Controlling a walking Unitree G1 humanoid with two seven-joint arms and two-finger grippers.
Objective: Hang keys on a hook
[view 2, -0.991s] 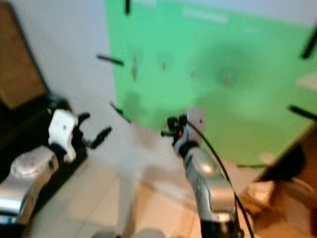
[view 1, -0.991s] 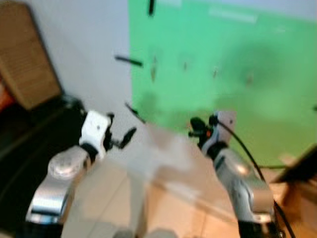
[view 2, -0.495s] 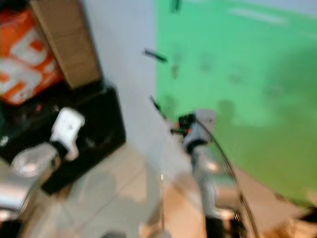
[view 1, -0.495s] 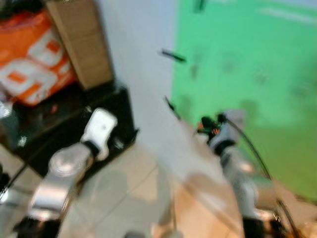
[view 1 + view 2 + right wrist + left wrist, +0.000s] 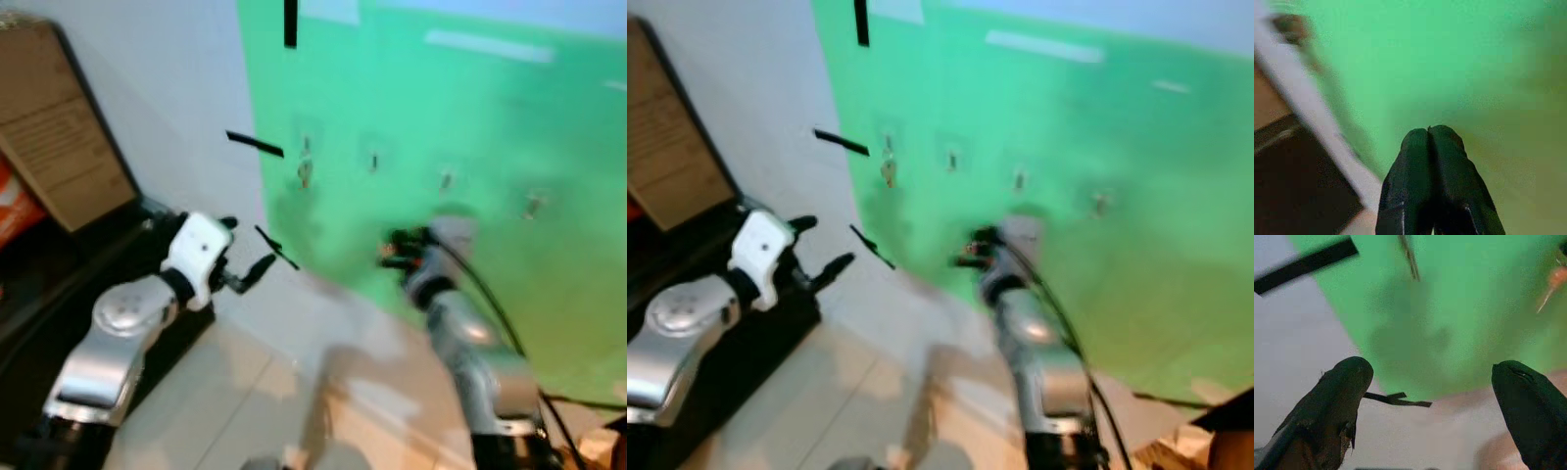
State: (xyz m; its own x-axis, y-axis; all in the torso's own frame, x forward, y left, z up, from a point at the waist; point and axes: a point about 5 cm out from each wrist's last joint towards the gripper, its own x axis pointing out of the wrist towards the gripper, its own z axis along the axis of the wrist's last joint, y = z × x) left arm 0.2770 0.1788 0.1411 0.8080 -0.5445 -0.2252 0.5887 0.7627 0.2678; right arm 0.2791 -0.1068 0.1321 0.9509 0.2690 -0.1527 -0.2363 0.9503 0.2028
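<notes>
A green sheet (image 5: 470, 127) covers the wall ahead, with a row of small hooks (image 5: 373, 162) across it. From the leftmost hook (image 5: 306, 149) hangs a small brownish thing (image 5: 306, 174), too blurred to name. My left gripper (image 5: 247, 245) is held up at the sheet's left edge, below that hook, open and empty; its fingers (image 5: 1347, 382) stand wide apart in the left wrist view. My right gripper (image 5: 388, 250) points at the sheet below the middle hooks. Its fingers (image 5: 1418, 147) are shut tip to tip with a small key held between them.
A cardboard box (image 5: 59, 137) leans on the white wall at left, over a black cabinet (image 5: 59, 284). Black tape strips (image 5: 255, 144) mark the wall and sheet edge. Pale floor tiles (image 5: 245, 392) lie below. A black cable (image 5: 490, 294) runs along my right arm.
The camera swung left, then back right toward the green sheet, and the picture is sharper now. Both arms keep much the same pose, left gripper open, right one shut.
</notes>
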